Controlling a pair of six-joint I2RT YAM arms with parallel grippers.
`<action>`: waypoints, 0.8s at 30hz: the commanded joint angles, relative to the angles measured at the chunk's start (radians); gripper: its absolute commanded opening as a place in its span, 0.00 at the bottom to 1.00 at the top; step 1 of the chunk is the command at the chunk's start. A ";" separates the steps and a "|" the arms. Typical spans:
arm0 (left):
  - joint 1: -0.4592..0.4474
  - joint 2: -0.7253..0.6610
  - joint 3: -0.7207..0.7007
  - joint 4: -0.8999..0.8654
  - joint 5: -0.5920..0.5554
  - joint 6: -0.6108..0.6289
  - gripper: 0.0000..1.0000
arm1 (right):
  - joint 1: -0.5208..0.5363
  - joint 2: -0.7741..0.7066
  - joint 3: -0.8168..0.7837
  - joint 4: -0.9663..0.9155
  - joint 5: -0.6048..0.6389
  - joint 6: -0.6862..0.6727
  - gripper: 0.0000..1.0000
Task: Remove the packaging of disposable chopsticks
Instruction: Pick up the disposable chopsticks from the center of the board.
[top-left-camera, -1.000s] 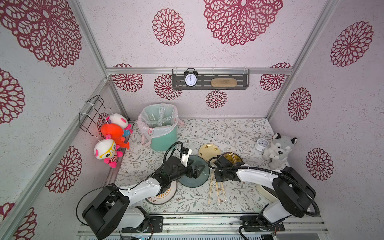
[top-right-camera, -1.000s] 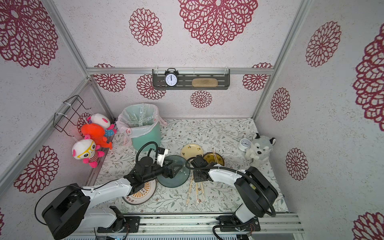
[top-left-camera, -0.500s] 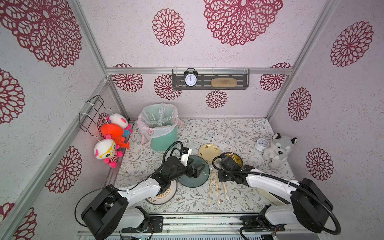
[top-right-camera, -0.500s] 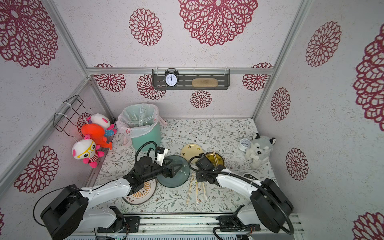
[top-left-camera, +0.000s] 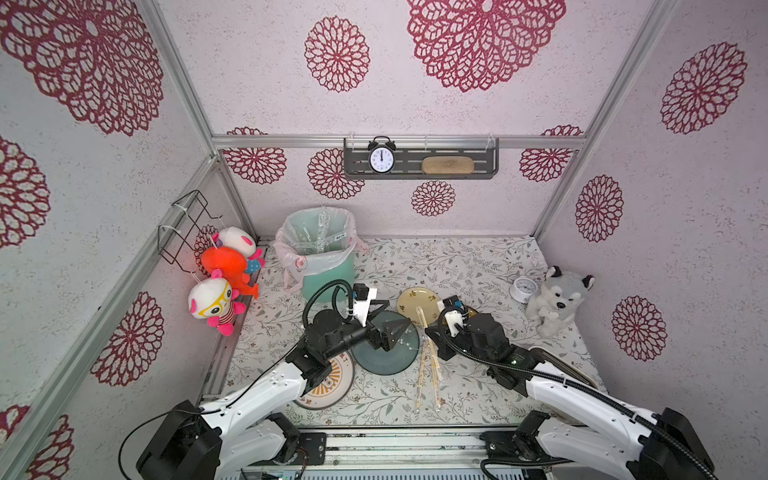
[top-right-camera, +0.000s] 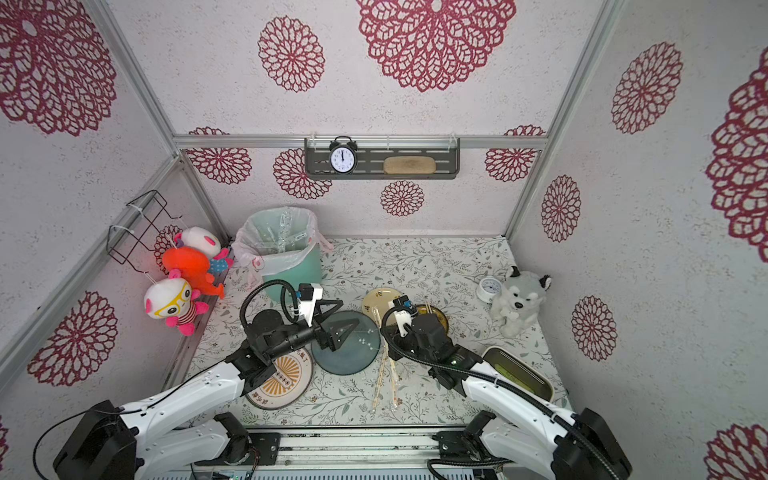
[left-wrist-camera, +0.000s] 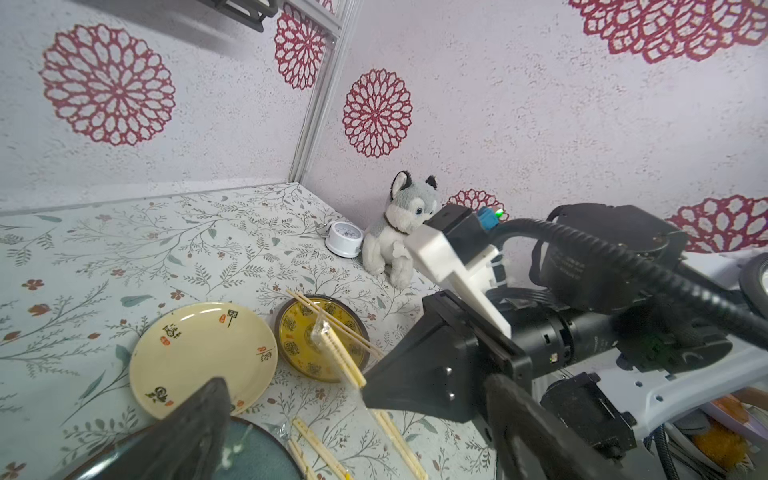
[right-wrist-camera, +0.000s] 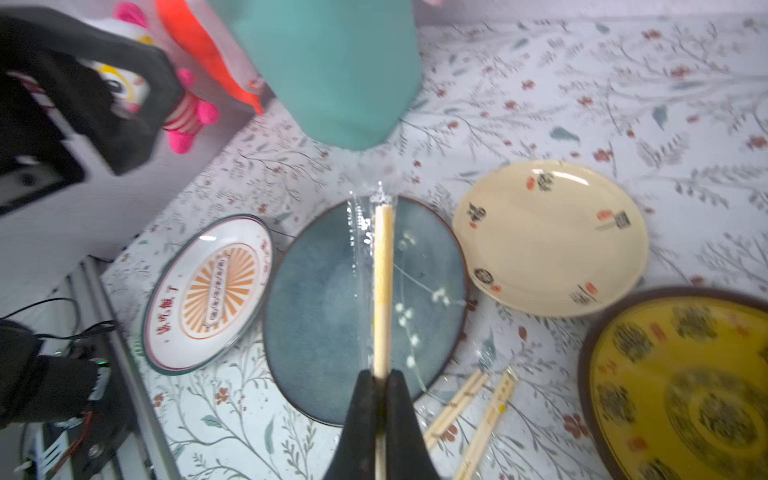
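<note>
The right pincer (right-wrist-camera: 381, 376) has lifted off the tabletop, clamped on one wrapped pair of disposable chopsticks (right-wrist-camera: 383, 291). Its packaging (right-wrist-camera: 358, 249) juts ahead toward the wide-open left pincer (top-left-camera: 386, 322), seemingly ready for stripping.

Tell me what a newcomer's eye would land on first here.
The right gripper, shut on a pale wooden chopstick pair inside its clear crinkly plastic sleeve, beside the dark teal round plate, with the open left gripper facing it. Next, the bright orange plush toy by the left wall and the mint-green bin at the back.
</note>
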 joint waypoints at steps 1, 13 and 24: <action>0.025 0.017 0.034 0.054 0.035 0.006 0.99 | -0.004 -0.018 0.009 0.175 -0.122 -0.103 0.00; 0.004 0.152 0.095 0.211 0.163 -0.022 0.89 | -0.005 0.014 -0.035 0.461 -0.296 -0.137 0.00; -0.043 0.170 0.060 0.291 0.189 -0.030 0.51 | -0.004 -0.007 -0.051 0.466 -0.293 -0.156 0.00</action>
